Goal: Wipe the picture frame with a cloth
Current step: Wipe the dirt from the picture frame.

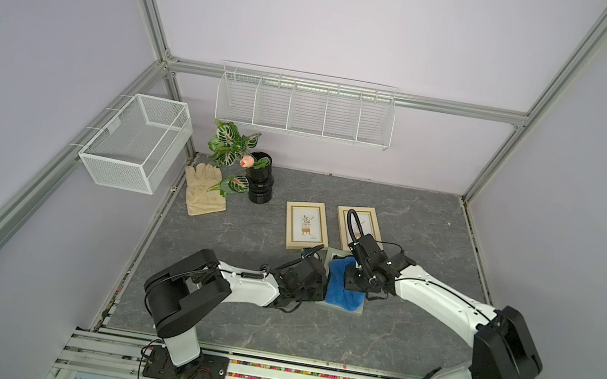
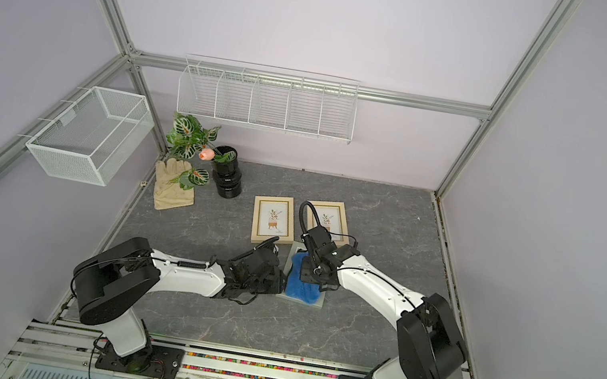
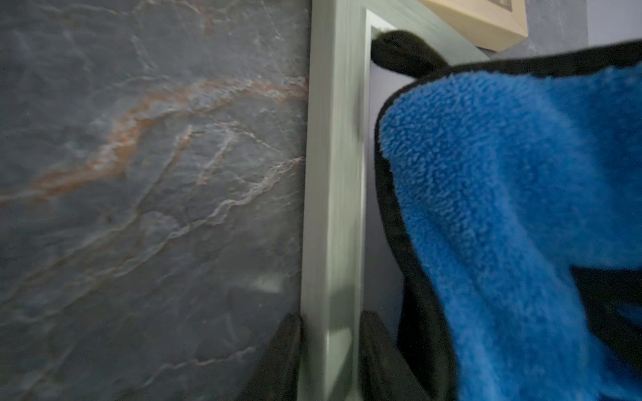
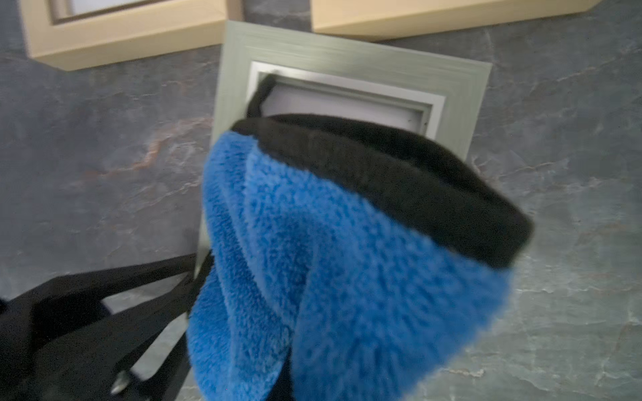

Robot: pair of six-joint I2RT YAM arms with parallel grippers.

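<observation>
Clutter at the left is out of the work: a white mesh basket (image 1: 137,140) on the wall, a beige work glove (image 1: 204,192) and a black vase (image 1: 258,184) with artificial leaves are all well apart from the arms.

Next comes the left gripper (image 3: 331,317). In its wrist view the two fingers stand on both sides of one long rail of the grey-green picture frame (image 3: 333,173), but it is still part open, not yet clenched on this rail, with the frame down on the stone-pattern table (image 1: 270,319). The frame lies flat, just beside two wooden frames (image 1: 308,225) behind it.

On the frame rests the blue microfibre cloth (image 4: 347,277). It covers most of the glass; only a strip at the far rail shows. Further right, the right gripper (image 1: 353,281) comes from above and is closed on a bunched fold of the cloth.

I judge that the wiping itself is in hand. To do it well, the left grip should be firm, otherwise the frame can slide against the wooden frames. The right arm should press lightly, so that plush and not fingertips meets the glass. Strokes along the long side should reach the uncovered strip and the corners. The black edge loop (image 4: 260,97) lies at an inner corner and could catch there. The cloth should also stay clear of the left fingers.
</observation>
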